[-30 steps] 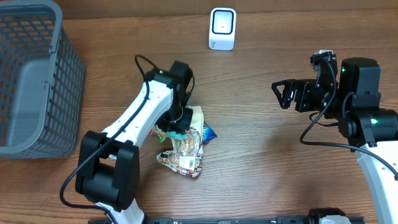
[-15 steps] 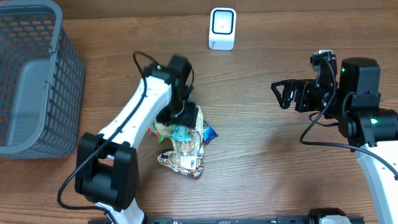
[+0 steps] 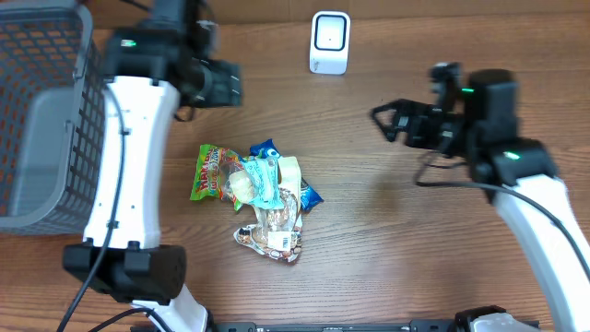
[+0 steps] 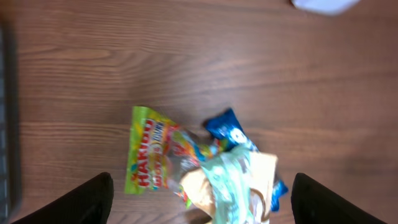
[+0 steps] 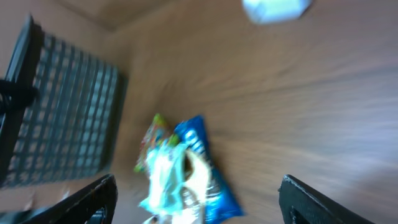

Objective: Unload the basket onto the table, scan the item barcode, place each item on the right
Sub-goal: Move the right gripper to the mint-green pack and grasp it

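left claw (image 4: 202, 196) released, empty | right claw (image 5: 196, 199) released, empty | snack packets (image 3: 263, 198) heaped on table (image 3: 415, 240)

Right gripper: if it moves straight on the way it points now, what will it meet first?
Probably the pile of snack packets, its blue packet first; depth and tilt are unclear.

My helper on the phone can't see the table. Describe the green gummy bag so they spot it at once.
Find the grey mesh basket on the left, then the pile of snack packets to its right. The gummy bag is the pile's end nearest the basket: the only bright green packet with red lettering, beside blue and pale ones.
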`<action>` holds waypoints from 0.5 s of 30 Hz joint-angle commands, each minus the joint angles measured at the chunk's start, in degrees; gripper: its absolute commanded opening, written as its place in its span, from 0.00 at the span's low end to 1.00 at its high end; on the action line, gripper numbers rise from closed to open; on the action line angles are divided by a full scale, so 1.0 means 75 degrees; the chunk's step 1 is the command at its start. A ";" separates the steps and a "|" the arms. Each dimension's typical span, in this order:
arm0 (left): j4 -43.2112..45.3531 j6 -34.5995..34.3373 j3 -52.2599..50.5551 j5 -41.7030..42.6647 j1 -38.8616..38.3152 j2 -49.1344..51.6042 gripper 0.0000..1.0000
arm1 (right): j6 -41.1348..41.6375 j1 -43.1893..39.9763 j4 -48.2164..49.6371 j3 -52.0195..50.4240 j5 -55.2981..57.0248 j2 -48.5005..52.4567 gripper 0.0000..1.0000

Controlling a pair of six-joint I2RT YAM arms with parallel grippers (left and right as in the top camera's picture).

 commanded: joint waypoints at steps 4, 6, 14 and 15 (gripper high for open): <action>0.0026 -0.0195 0.0099 0.0729 0.0615 0.0026 0.80 | 0.1728 0.1431 0.0405 0.0195 -0.0192 0.1556 0.83; 0.0020 -0.0195 0.0099 0.0729 0.0615 0.0029 0.80 | 0.1856 0.1775 0.0458 0.0195 -0.0443 0.2040 0.83; 0.0087 -0.0195 0.0079 0.0702 0.0597 0.0032 0.80 | 0.1856 0.2570 0.1294 0.0195 -0.0822 0.3092 0.83; 0.0102 -0.0195 0.0076 0.0702 0.0597 0.0032 0.80 | 0.1856 0.2634 0.1416 0.0195 -0.0819 0.3159 0.82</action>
